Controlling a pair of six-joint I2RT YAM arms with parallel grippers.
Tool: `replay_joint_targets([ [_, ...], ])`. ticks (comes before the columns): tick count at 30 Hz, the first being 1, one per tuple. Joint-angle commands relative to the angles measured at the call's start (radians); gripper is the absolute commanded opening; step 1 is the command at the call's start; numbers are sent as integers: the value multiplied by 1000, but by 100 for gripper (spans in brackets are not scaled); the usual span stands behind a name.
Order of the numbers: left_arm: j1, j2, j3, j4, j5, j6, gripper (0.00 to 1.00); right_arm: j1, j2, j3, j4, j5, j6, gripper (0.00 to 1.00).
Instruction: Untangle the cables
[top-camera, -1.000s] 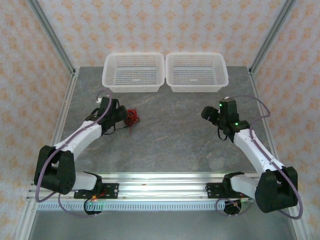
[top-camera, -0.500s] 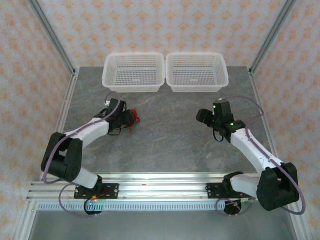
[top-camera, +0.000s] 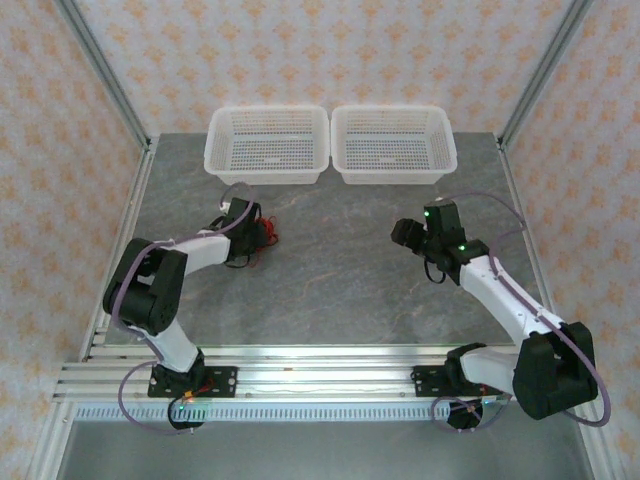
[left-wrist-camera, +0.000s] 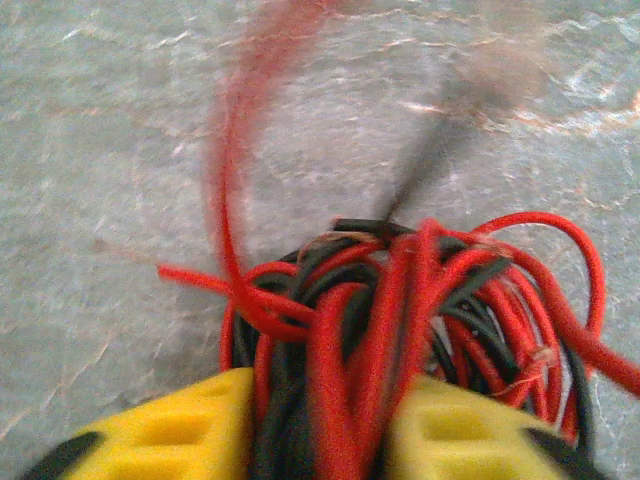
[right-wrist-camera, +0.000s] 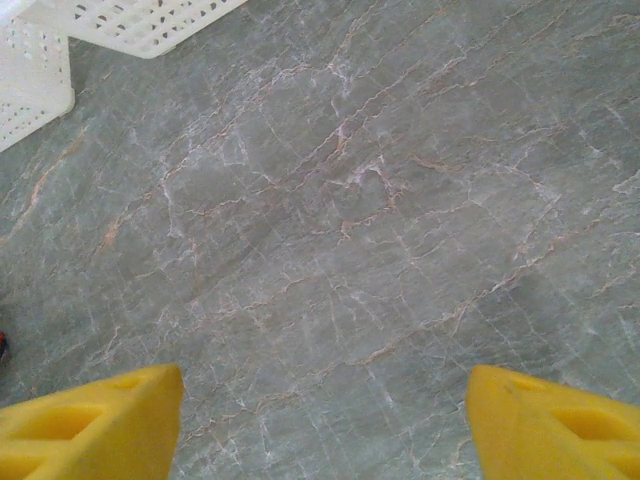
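A tangled bundle of thin red and black cables (left-wrist-camera: 400, 300) lies on the grey marbled table, left of centre in the top view (top-camera: 266, 232). My left gripper (left-wrist-camera: 325, 430) has its yellow fingers (left-wrist-camera: 170, 425) pressed against a thick clump of these strands from both sides. One red loop and one black strand rise blurred beyond the clump. In the top view the left gripper (top-camera: 250, 228) sits right at the bundle. My right gripper (right-wrist-camera: 325, 400) hangs open over bare table with nothing between its fingers, right of centre in the top view (top-camera: 403, 231).
Two white plastic baskets stand side by side at the back, the left one (top-camera: 267, 146) just beyond the bundle and the right one (top-camera: 393, 144) next to it; a corner of a basket (right-wrist-camera: 40, 70) shows in the right wrist view. Metal frame posts rise at the table's sides.
The left arm reached forward onto the bundle and its fingers shut on the strands. The right gripper shifted slightly left and narrowed a little.
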Motion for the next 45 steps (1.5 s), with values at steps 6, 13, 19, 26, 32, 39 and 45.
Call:
replay_joint_targets([
  [6,-14,-19,-36,93,41,10,0,19,-42,-23,43,-90,38,73],
  [13,-100,-152,-79,107,92,12,0,153,-40,-23,130,-136,134,73],
  [19,-212,-206,-107,125,60,-86,0,351,60,26,245,-78,249,77],
  [26,-327,-180,-113,145,-29,-169,0,508,195,83,323,68,358,85],
  [32,-366,-131,-112,151,-55,-219,0,546,284,81,366,100,397,85],
  [39,-390,-96,-137,209,-30,-242,0,550,396,123,365,126,377,83],
  [45,-393,-111,-178,280,16,-235,0,550,510,183,366,116,337,77],
])
